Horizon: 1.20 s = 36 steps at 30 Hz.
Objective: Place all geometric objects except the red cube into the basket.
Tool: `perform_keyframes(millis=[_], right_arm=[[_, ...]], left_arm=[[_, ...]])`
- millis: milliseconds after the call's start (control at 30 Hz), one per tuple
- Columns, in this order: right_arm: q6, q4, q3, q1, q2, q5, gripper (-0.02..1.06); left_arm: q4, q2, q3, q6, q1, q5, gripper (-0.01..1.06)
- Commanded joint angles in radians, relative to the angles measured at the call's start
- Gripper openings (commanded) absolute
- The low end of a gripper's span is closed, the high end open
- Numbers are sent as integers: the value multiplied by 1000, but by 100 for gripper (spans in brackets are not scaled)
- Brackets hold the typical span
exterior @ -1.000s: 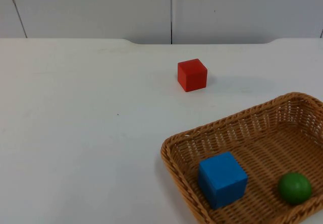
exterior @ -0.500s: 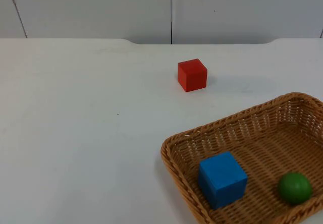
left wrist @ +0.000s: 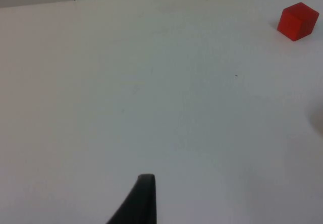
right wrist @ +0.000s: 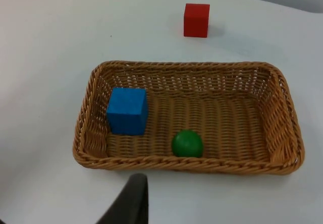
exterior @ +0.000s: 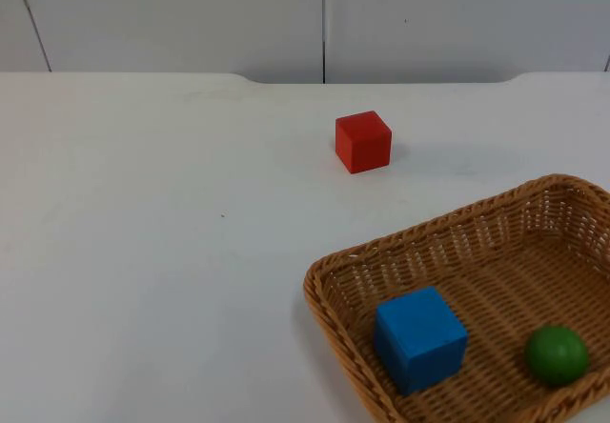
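A red cube (exterior: 363, 141) stands alone on the white table, toward the back middle; it also shows in the left wrist view (left wrist: 298, 21) and the right wrist view (right wrist: 197, 19). At the front right lies a wicker basket (exterior: 534, 204) with a blue cube (exterior: 419, 338) and a green ball (exterior: 557, 354) inside. The right wrist view shows the same basket (right wrist: 186, 67), blue cube (right wrist: 127, 111) and green ball (right wrist: 187, 143). My left gripper (left wrist: 144, 199) waits high over bare table, far left of the red cube. My right gripper (right wrist: 132, 199) hangs high, outside the basket's long rim.
The grey partition wall (exterior: 324, 23) closes off the table at the back. Bare white table top (exterior: 143, 251) spreads over the left and middle, between the red cube and the basket.
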Motion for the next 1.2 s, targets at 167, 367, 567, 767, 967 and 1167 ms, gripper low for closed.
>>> perform_keyframes(millis=[167,367,567,767,967,1167], right_arm=[[3,-7,6,3,-2,-12,105],[3,-7,6,-4,-2,-12,105],[3,-2,6,-148,-2,-14,105],[3,0,6,-323,-2,-14,105],[3,0,6,-416,-2,-14,105],[3,0,6,-424,-2,-14,105]], left_arm=[[2,-4,4,-6,2,-12,105],[-2,-4,4,-8,2,-12,105],[0,-4,4,-11,2,-15,105],[2,-4,4,-11,2,-15,105],[2,-4,4,-11,2,-15,105],[2,-4,4,-11,2,-15,105]])
